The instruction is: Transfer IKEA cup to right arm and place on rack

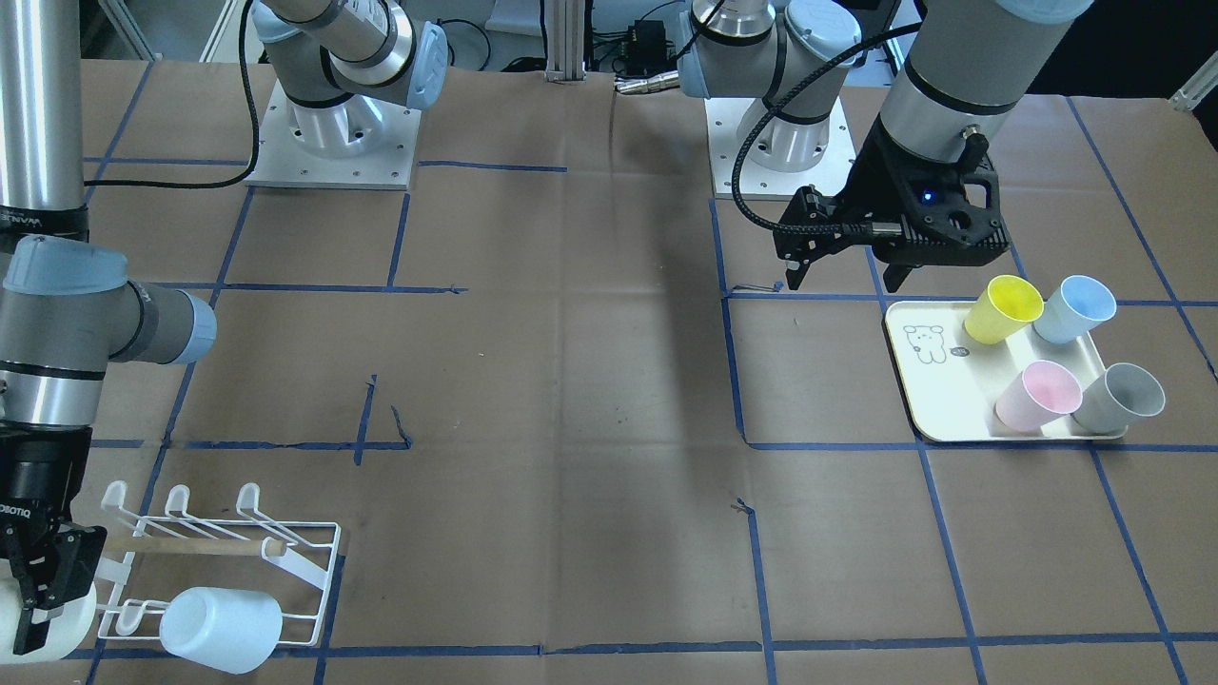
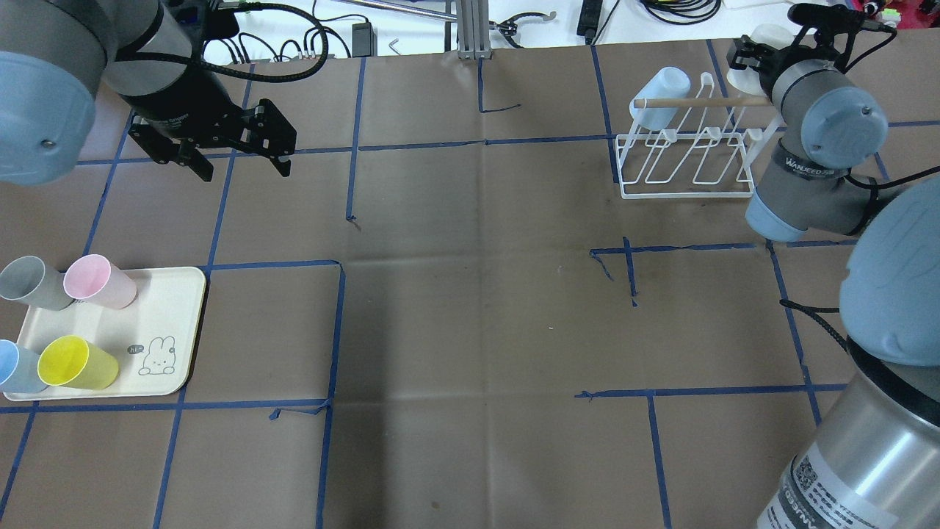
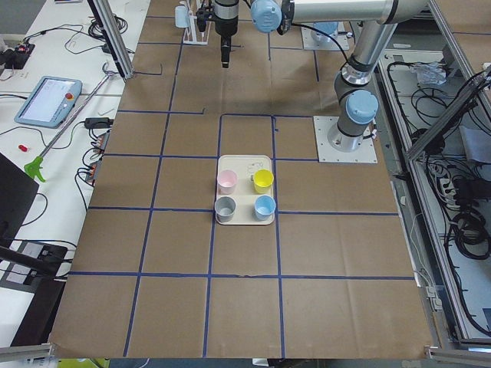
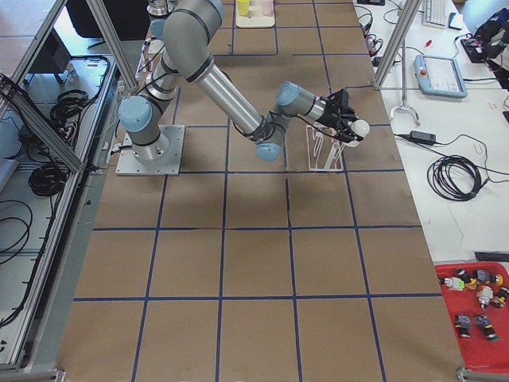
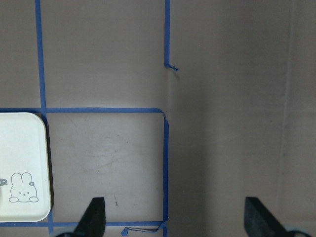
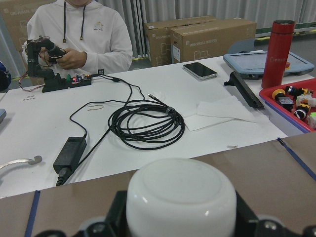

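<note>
Brown paper is covering the worktop (image 1: 571, 381); lower left in the front-facing view, the white cup (image 1: 67, 628) is being clamped by the right gripper (image 1: 43, 604), just beside the rack (image 1: 228, 561). Upper left in the overhead view, the left gripper (image 2: 242, 167) is hovering, jaws apart.

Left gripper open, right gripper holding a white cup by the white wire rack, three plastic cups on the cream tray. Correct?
Not three: the cream tray holds four plastic cups, yellow, pale blue, pink and grey, per the overhead exterior view. Rest stands: left gripper open, right gripper holding the white cup by the white wire rack.
</note>
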Robot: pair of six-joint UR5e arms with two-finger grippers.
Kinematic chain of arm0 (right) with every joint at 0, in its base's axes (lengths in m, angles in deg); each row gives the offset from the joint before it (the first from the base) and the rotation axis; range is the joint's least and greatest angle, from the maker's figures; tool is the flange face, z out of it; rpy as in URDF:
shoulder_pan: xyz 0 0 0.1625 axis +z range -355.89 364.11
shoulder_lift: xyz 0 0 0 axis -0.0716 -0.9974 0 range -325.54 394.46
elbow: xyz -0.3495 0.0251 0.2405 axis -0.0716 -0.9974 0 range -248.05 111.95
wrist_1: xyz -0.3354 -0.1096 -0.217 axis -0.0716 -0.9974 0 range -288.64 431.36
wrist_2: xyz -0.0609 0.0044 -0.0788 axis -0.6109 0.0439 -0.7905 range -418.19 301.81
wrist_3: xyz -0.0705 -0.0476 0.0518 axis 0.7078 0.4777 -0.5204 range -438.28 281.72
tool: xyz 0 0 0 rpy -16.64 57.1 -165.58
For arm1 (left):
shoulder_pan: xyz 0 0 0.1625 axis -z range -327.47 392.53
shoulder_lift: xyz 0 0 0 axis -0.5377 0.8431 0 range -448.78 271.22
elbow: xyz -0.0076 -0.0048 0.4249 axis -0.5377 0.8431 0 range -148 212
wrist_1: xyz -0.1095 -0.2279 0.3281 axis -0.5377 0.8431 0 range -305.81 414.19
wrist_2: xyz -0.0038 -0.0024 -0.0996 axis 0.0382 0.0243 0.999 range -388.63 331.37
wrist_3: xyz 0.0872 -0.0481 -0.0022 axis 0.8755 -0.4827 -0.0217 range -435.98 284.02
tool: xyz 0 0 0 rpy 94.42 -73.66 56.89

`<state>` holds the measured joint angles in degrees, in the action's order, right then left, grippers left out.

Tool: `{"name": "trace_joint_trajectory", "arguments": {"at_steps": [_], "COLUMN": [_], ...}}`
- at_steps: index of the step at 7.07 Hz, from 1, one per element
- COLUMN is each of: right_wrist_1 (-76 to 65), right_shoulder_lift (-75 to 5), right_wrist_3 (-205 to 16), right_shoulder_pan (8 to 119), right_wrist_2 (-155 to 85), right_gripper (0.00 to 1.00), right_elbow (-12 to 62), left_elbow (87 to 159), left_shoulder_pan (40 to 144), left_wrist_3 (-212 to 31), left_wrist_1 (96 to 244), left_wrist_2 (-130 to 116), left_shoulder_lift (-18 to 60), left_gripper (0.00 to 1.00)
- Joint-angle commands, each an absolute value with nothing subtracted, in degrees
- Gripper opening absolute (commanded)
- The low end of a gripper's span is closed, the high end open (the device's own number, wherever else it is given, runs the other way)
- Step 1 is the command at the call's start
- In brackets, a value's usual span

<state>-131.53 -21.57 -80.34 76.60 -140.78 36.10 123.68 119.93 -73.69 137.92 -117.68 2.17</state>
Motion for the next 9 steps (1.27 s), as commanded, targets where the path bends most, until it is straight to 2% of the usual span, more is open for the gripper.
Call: {"name": "trace_joint_trajectory", "arguments": {"at_steps": [1, 4, 6, 7, 9], "right_wrist_1": [-131.14, -130.27, -129.47, -126.08, -110.30], "right_shoulder_lift": [-21.70, -22.66, -26.86, -29.76, -37.48], "right_wrist_3": [-80.39, -81.01, -81.18, -81.18, -81.27], "right_shoulder_pan": [76.62, 76.70, 77.14, 77.67, 79.08], "right_wrist_2": [-141.33, -141.33, -141.24, -141.07, -140.98], "right_gripper": [1.00, 1.00, 1.00, 1.00, 1.00], "right_elbow": [36.27, 36.10, 36.09, 36.18, 36.01], "left_elbow": [123.41, 123.40, 123.49, 123.49, 123.58], "left_shoulder_pan": [119.72, 119.37, 119.54, 119.63, 119.63], "left_wrist_3": [-73.69, -74.40, -75.44, -75.89, -76.07], "left_wrist_1": [137.60, 137.69, 137.86, 137.95, 138.04], "left_wrist_2": [-121.24, -120.56, -118.91, -118.63, -118.63], "left_shoulder_lift": [2.36, 2.27, 2.10, 2.01, 1.92], "left_gripper": [0.99, 0.99, 0.99, 0.99, 0.99]}}
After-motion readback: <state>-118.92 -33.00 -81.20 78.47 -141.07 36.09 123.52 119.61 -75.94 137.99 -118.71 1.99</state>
